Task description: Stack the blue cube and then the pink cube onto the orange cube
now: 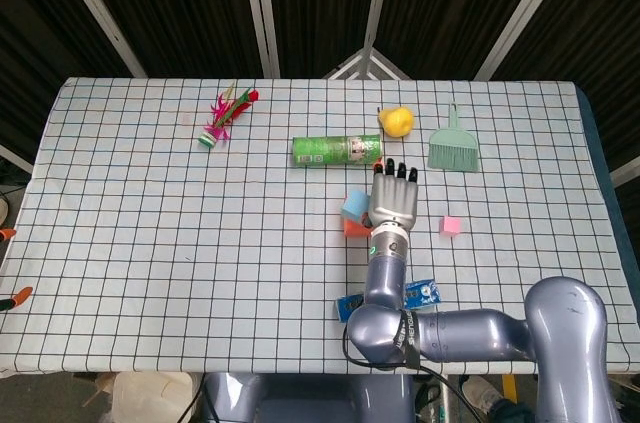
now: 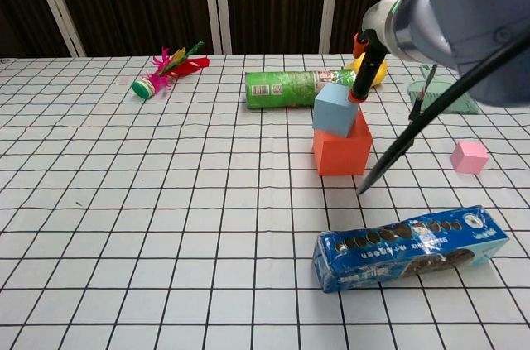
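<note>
resting tilted on the orange cube (image 2: pixel 341 151), the blue cube (image 2: pixel 335 109) sits skewed with one corner raised, so the first stack step looks placed but not squared. right hand (image 1: pixel 393 198) hovers above and just right of the pair, fingers extended toward the green can (image 1: pixel 336 150), one fingertip (image 2: pixel 357 95) at the blue cube's upper edge; whether it pinches or has let go, cannot tell. pink cube (image 2: pixel 469 156) waits well apart on the counter (image 1: pixel 150 203); left hand's fingertips just show at the head view's left edge.

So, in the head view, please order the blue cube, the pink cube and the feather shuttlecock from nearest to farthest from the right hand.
From the right hand:
1. blue cube, just beside it on its left, tilted on the orange cube.
2. pink cube, on its right, apart.
3. feather shuttlecock, far left, near the table's back edge.
</note>
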`<state>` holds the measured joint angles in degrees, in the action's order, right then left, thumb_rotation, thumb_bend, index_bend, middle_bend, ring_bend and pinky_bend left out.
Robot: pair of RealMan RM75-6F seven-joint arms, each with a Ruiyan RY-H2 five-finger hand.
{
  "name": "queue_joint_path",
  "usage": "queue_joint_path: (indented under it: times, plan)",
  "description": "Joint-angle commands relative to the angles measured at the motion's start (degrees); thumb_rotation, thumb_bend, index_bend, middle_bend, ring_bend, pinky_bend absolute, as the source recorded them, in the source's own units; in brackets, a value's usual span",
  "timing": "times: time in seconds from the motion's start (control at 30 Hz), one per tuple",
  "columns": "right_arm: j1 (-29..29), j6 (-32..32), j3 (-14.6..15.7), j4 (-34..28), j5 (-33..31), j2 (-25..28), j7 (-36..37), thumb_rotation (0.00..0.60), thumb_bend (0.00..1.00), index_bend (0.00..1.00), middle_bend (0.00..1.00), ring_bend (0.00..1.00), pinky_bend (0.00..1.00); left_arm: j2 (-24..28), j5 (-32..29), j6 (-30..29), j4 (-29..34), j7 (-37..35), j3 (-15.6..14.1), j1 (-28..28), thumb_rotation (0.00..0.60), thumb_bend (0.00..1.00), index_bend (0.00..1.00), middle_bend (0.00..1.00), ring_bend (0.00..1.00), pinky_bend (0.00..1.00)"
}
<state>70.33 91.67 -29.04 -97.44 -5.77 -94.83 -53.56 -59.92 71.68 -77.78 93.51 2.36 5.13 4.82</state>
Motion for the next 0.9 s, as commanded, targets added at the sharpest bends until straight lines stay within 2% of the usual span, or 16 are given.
queue_joint_path:
  times: [0.03, 0.53, 0.9]
  plan:
    - [-0.7, -0.3, -0.4, -0.1, 0.1, -0.5, -0.6, 0.600, 0.36, 0.18, 0.07, 0.03, 0.00, 0.0, 0.0, 0.0, 0.1, 0.1, -0.1, 0.0, 0.600, 0.20, 0.19, 0.01, 0.00, 0.02]
    - [-1.4, 0.3, -3.2, 1.4, 0.7, -3.8, -3.5, 0.600, 0.36, 0.18, 0.07, 0.03, 0.00, 0.1, -0.4, 0.6, -0.2, -0.3, 0.1, 0.2, 0.600, 0.20, 0.19, 0.01, 0.00, 0.02]
    - [-2.8, 2.6, -4.8, -0.6, -0.4, -2.0, -8.0, 0.600, 0.35, 0.18, 0.07, 0.03, 0.00, 0.2, -0.5, 0.5, 0.0, -0.2, 0.0, 0.2, 0.600, 0.20, 0.20, 0.01, 0.00, 0.02]
